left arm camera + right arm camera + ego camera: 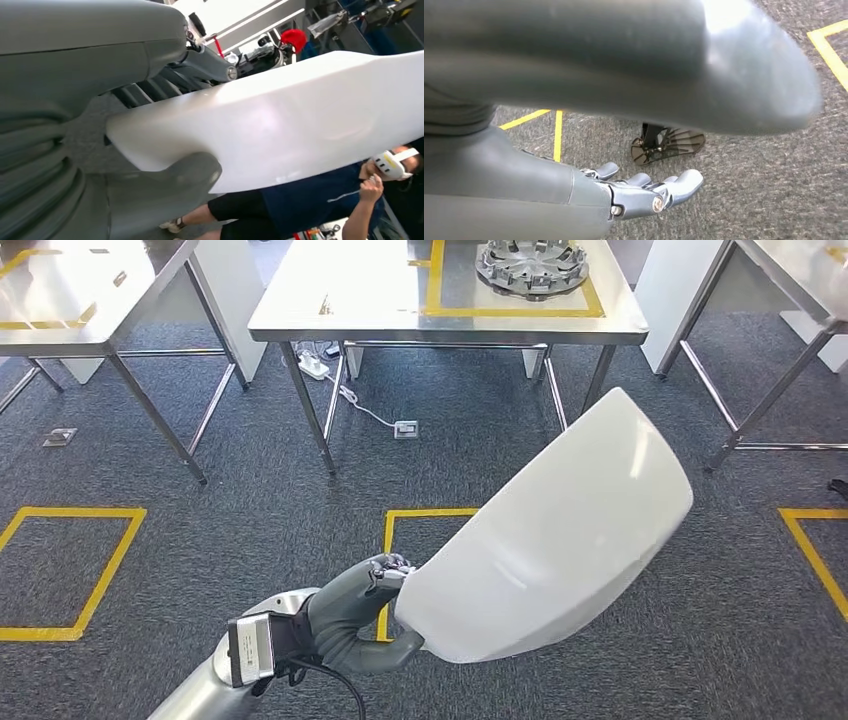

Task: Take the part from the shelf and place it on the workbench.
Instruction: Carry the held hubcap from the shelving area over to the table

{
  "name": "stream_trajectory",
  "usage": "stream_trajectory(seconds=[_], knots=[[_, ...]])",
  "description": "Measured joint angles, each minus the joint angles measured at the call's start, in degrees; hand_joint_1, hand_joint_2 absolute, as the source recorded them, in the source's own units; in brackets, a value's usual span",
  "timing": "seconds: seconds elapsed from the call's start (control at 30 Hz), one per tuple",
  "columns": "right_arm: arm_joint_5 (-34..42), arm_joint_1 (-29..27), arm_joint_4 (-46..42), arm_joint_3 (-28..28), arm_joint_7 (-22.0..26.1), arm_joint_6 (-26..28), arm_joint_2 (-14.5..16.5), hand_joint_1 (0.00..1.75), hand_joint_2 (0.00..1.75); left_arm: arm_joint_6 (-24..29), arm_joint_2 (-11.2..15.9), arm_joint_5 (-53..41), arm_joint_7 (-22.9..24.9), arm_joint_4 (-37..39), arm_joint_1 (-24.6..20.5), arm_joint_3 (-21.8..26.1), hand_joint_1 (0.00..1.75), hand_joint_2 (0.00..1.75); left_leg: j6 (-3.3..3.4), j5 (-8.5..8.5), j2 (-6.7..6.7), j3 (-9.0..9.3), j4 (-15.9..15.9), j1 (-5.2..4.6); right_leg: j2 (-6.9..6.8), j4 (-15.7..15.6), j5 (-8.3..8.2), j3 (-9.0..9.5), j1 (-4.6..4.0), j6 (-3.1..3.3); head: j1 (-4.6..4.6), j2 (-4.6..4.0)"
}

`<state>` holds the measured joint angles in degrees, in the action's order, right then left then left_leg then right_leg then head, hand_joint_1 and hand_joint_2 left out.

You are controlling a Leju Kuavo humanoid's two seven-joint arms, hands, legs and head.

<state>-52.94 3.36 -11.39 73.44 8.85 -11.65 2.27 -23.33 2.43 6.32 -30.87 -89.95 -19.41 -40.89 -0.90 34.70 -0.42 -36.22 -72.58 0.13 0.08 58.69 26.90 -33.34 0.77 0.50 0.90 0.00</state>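
1. Presently, three steel tables stand across the far side of the head view: one at the left (90,290), one workbench (340,300) in the middle, one at the right (790,270).
2. Three yellow tape squares mark the grey carpet (250,480): one at the left (70,570), one in the middle (420,520) partly hidden by the held part, and one at the right (815,550) cut by the frame edge; a fourth outlines an area on the workbench top.
3. One round metal fixture (532,264) sits inside the taped outline on the workbench.
4. One white power strip (312,364) with a trailing cable lies on the floor under the workbench.
5. The left hand (360,615) grips one white curved part (560,540) by its near edge, thumb under and fingers (210,62) over; the part is held in the air above the carpet, well apart from the workbench.
6. The right hand (644,192) holds nothing; its fingers are loosely extended and apart, above the carpet.
7. One person (320,200) in a dark blue top, wearing a white headset, appears beyond the part in the left wrist view.
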Motion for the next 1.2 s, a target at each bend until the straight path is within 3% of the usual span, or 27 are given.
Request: stream_trajectory(seconds=[0.07,0.1,0.17,0.23,0.27,0.37,0.43,0.5,0.57,0.6,0.63,0.7,0.73,0.87,0.93,1.03,1.1,1.13,1.2], knots=[[0.15,-0.05,0.00,0.46,-0.04,0.00,0.00,0.00,0.00,0.01,0.06,-0.02,0.01,0.08,0.12,0.00,1.75,1.75,-0.14,1.54,0.03,-2.87,-1.83,0.03,0.24,0.01,0.93,0.99,-0.01,-0.03,0.10,0.00],[0.22,-0.05,0.00,0.65,-0.05,0.00,0.00,0.00,0.00,0.01,0.08,-0.03,0.01,0.10,0.15,0.00,1.75,1.75,-0.08,0.51,0.03,-3.05,-0.22,0.03,0.39,0.01,1.42,1.63,-0.01,-0.10,0.14,0.00],[0.41,-0.03,0.01,0.91,-0.05,0.00,0.05,0.00,0.00,0.01,0.14,-0.05,0.01,0.11,0.18,0.00,1.75,1.75,0.41,-5.05,-0.07,-1.56,6.81,-0.04,0.67,0.00,2.43,2.87,-0.02,-0.34,0.24,0.00],[0.55,0.03,0.01,1.06,-0.07,0.03,0.16,0.00,0.00,0.01,0.22,-0.11,0.01,0.13,0.24,-0.01,1.75,1.75,1.00,-9.02,-0.20,-0.16,12.21,-0.32,1.00,-0.12,3.27,3.58,-0.08,-0.85,0.33,0.00],[0.57,0.04,0.02,1.09,-0.08,0.06,0.21,0.00,0.00,0.02,0.26,-0.16,0.02,0.11,0.27,0.00,1.75,1.75,1.36,-9.74,-0.25,0.07,13.29,-0.44,1.12,-0.10,3.42,3.77,-0.10,-1.24,0.35,0.00],[0.57,0.03,0.01,1.13,-0.09,0.10,0.23,0.00,0.00,0.03,0.13,-0.35,0.01,-0.05,0.29,0.01,1.75,1.75,2.47,-9.44,-0.14,1.27,13.97,-0.30,1.02,1.22,3.05,3.90,-0.17,-2.33,0.27,0.00],[0.57,0.24,0.00,1.15,-0.10,0.07,0.25,0.00,0.00,0.03,0.00,-0.46,0.01,-0.14,0.29,0.01,1.75,1.75,3.08,-9.05,0.06,2.47,14.35,-0.08,0.68,5.89,3.53,1.34,-0.16,-2.64,-0.03,0.00],[0.57,0.35,0.00,1.22,-0.10,0.07,0.28,0.00,0.00,0.03,-0.02,-0.63,0.01,-0.11,0.35,0.01,1.75,1.75,3.44,-8.34,0.26,3.12,14.42,-0.13,0.49,12.73,6.23,-3.41,-0.15,-2.97,-0.33,0.00],[0.56,0.17,0.00,1.36,-0.16,0.08,0.28,0.00,0.00,0.03,-0.02,-0.77,0.01,-0.05,0.47,0.01,1.75,1.75,3.47,-7.53,0.34,3.82,14.40,-0.17,0.45,16.03,8.08,-6.92,-0.14,-3.30,-0.45,0.00],[0.51,0.06,0.00,1.42,-0.21,0.09,0.28,0.00,0.00,0.03,-0.02,-0.78,0.01,-0.04,0.50,0.00,1.75,1.75,3.41,-7.11,0.39,4.33,14.39,-0.17,0.41,14.98,7.14,-7.30,-0.14,-3.36,-0.51,0.00],[0.47,0.00,0.00,1.46,-0.26,0.09,0.28,0.00,0.00,0.03,-0.03,-0.78,0.01,-0.04,0.52,0.00,1.75,1.75,3.31,-6.66,0.48,4.95,14.39,-0.17,0.28,11.93,4.83,-6.59,-0.15,-3.29,-0.59,0.00],[0.39,0.00,0.00,1.52,-0.32,0.09,0.26,0.00,0.00,0.03,-0.07,-0.78,0.01,-0.03,0.51,0.00,1.75,1.75,2.93,-5.69,0.72,6.06,14.36,-0.22,-0.57,4.04,-0.32,-3.87,-0.29,-2.76,-0.75,0.00],[0.38,0.06,0.00,1.55,-0.33,0.08,0.25,0.00,0.00,0.03,-0.09,-0.77,0.01,-0.04,0.50,0.00,1.75,1.75,2.62,-5.24,0.82,6.48,14.41,-0.29,-1.02,1.36,-1.27,-2.88,-0.42,-2.34,-0.82,0.00],[0.37,0.05,0.00,1.63,-0.41,0.07,0.24,0.00,0.00,0.03,-0.18,-0.76,0.01,-0.14,0.46,0.01,1.75,1.75,1.02,-4.76,1.08,7.74,13.66,-0.50,-0.85,-0.65,-1.24,-1.48,-0.46,-0.56,-0.86,0.00],[0.38,0.04,0.00,1.69,-0.43,0.07,0.24,0.00,0.00,0.03,-0.20,-0.76,0.01,-0.23,0.35,0.02,1.75,1.75,0.35,-3.93,0.90,6.59,10.68,-0.39,-0.49,-0.69,-1.34,-0.49,-0.21,0.01,-0.57,0.00],[0.41,0.13,0.00,1.87,-0.57,0.08,0.24,0.00,0.00,0.03,-0.16,-0.78,0.01,-0.24,0.38,0.02,1.75,1.75,-0.18,-0.60,0.73,0.26,1.28,-0.15,-0.01,-0.70,-0.56,0.33,-0.19,0.32,-0.13,0.00],[0.41,0.08,0.00,1.98,-0.67,0.11,0.24,0.00,0.00,0.03,-0.10,-0.79,0.01,-0.15,0.47,0.02,1.75,1.75,-0.20,1.10,0.72,-3.13,-1.61,-0.03,0.32,-0.70,0.23,1.10,-0.19,0.27,0.02,0.00],[0.38,0.04,0.00,2.00,-0.64,0.16,0.25,0.00,0.00,0.03,-0.09,-0.79,0.01,-0.13,0.48,0.02,1.75,1.75,-0.13,0.23,0.72,-3.28,-0.16,0.01,0.47,-0.69,0.62,1.61,-0.19,0.18,0.06,0.00],[0.22,0.00,0.01,2.01,-0.44,0.24,0.28,0.00,0.00,0.03,-0.08,-0.79,0.02,-0.10,0.45,0.02,1.75,1.75,0.18,-4.87,0.71,-1.32,6.92,0.04,0.72,-0.69,1.46,2.69,-0.17,-0.13,0.16,0.00]])
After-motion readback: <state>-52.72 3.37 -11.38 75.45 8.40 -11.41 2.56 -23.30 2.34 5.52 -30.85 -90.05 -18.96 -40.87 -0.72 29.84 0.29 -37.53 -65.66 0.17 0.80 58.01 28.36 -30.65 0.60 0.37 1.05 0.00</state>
